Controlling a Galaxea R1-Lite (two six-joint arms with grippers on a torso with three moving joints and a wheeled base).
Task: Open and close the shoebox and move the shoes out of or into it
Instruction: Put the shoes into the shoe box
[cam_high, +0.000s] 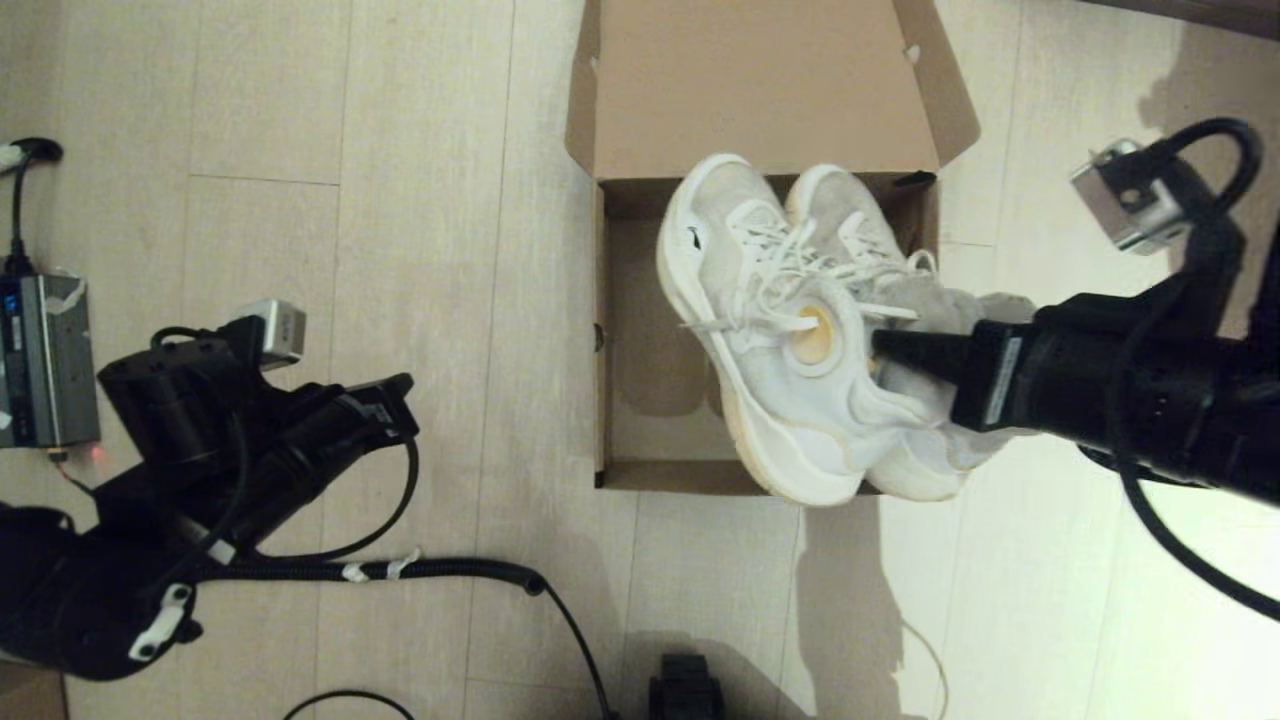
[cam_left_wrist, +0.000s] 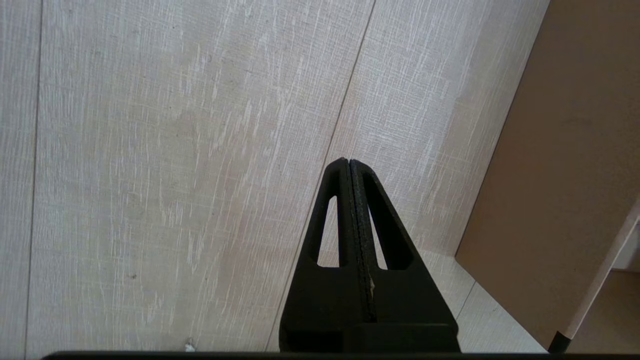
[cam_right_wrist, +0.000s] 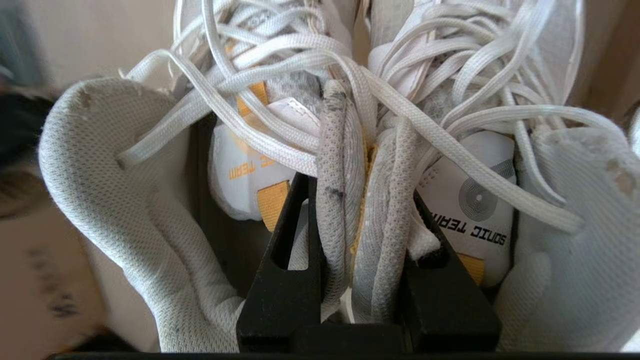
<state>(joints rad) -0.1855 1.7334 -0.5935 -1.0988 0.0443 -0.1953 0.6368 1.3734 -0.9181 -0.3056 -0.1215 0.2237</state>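
The right gripper (cam_high: 880, 348), on an arm stretched in level from the right, had its black fingers (cam_right_wrist: 285, 280) clamped on the pinched-together inner collars of the pair of white mesh lace-up sneakers (cam_high: 800, 330). The shoes hung over the right half of the open brown cardboard shoebox (cam_high: 640, 380), heels past its near edge; the box stood on the pale wood-plank floor (cam_high: 400, 250) with its lid flap folded back open. The left gripper (cam_left_wrist: 348, 167), fingers pressed together, was parked low over the floor left of the box.
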